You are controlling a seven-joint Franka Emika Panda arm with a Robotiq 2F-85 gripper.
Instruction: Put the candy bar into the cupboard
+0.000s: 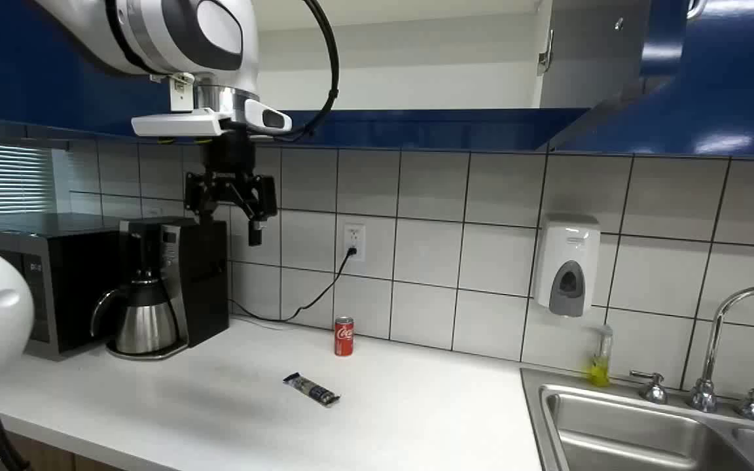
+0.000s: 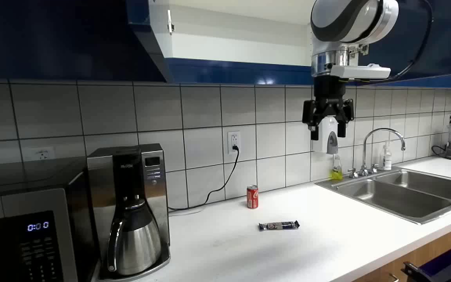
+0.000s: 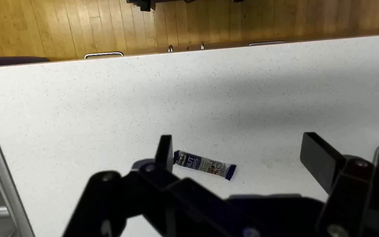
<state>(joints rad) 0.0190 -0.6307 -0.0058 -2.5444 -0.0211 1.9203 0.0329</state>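
The pincer point(image 2: 328, 133) hangs spread wide over the counter point(image 2: 217, 250) — well apart from the candy bar point(image 2: 279, 225) lying there.

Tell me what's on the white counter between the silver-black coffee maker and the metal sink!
Both exterior views show a small red can, a flat dark-wrapped candy bar and, behind, a black cord.

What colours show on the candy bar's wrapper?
The candy bar looks silvery grey with dark blue ends, clearest in the wrist view.
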